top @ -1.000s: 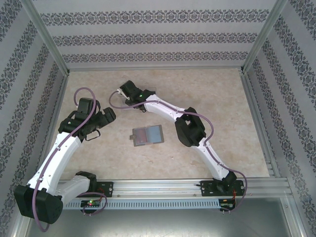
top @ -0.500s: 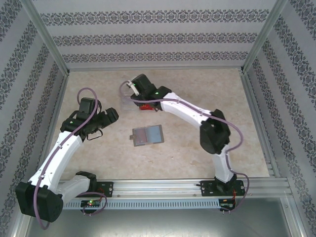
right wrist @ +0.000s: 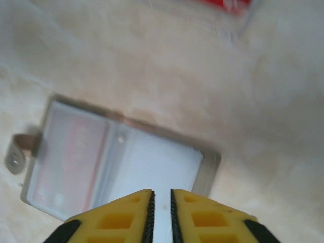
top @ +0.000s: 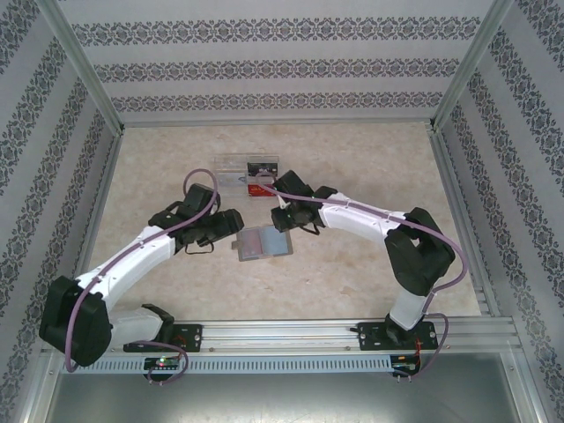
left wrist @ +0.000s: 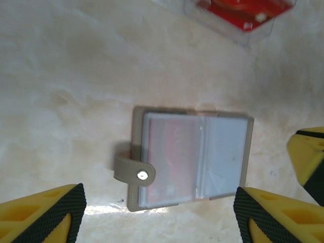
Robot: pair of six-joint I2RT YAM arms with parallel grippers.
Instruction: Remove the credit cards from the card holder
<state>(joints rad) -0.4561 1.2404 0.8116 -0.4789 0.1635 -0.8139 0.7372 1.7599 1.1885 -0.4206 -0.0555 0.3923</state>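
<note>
Both arms have swung in to the holder: left gripper wide astride it, right gripper nearly shut at its edge. Cards lie in the tray beyond; a red card is left inside.

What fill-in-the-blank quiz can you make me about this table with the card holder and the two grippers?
The card holder on the table is not closed but ___.
The card in the clear tray is coloured ___.
The left gripper is spread wide, while the right gripper is nearly ___.
Missing words: open; red; shut.
</note>
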